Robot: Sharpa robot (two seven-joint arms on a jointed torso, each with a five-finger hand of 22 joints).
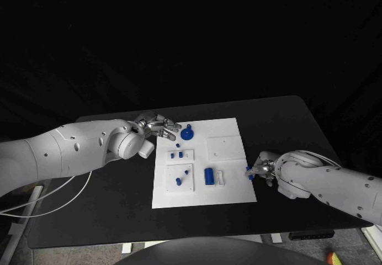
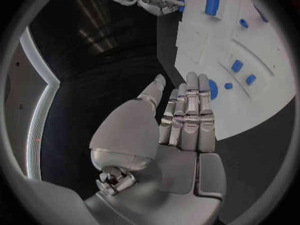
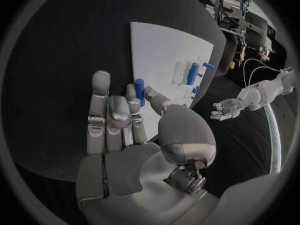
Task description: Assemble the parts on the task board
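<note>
- Left hand: at the far left corner of the white board, over the black counter just beside the board's edge. Fingers held out straight and side by side, thumb a little apart; nothing in it. In the left wrist view the fingertips reach toward the round blue part near that corner; I cannot tell whether they touch it.
- Right hand: at the board's right edge, about midway along it. It pinches a small blue peg between thumb and a finger; of the other fingers one is straight, the rest bent. The peg is held level just off the board's edge.
- Board lies flat in the middle of the counter.
- On the board: two small blue blocks left of centre, a blue cylinder lying near the middle toward the near edge, small blue pieces left of it on a raised square plate.
- Another raised square plate sits toward the far right.
</note>
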